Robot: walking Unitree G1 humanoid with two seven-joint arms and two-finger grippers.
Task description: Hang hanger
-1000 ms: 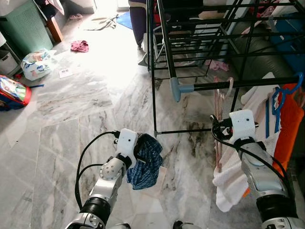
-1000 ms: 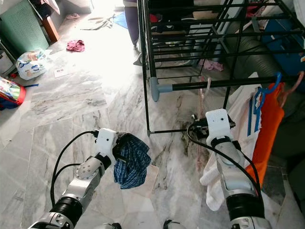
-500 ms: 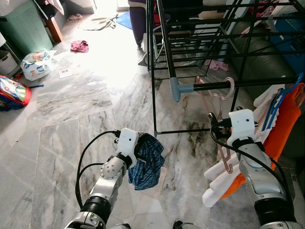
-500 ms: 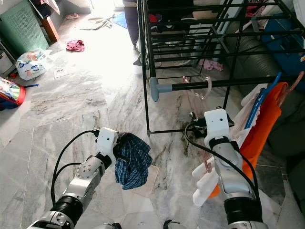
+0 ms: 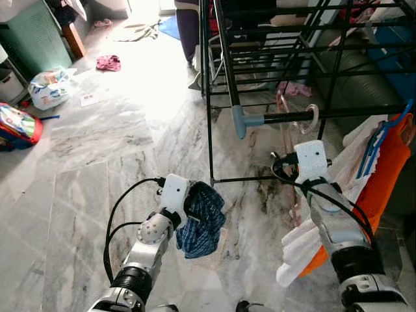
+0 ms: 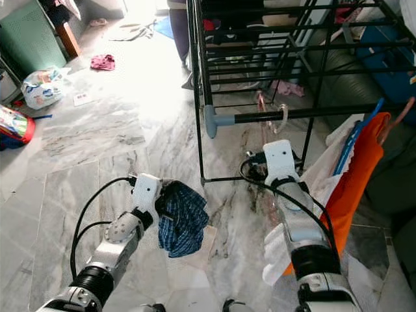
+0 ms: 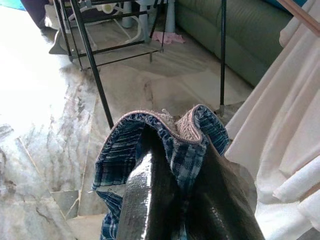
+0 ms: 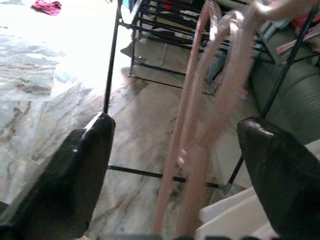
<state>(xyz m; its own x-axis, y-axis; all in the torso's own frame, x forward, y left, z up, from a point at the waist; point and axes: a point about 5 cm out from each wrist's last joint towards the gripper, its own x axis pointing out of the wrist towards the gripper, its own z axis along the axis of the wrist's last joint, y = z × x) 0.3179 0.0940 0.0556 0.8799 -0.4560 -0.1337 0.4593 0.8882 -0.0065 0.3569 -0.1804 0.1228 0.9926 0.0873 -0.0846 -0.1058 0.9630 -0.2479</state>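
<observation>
The left gripper (image 7: 185, 200) has its two fingers (image 7: 145, 195) pressed on a blue checked cloth (image 5: 203, 218), which is bunched over their tips. The right gripper (image 8: 175, 165) has its fingers (image 8: 75, 175) spread wide, and the pink hanger (image 8: 200, 125) stands between them. Its hook is over the black rail (image 5: 338, 114) of the drying rack (image 5: 214, 78), just beyond the fingertips.

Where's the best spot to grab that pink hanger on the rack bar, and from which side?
Probably the pink hanger's long arms below the hook, approached from the robot's side of the rack bar. They hang free there, between the right claw's open fingers.
</observation>
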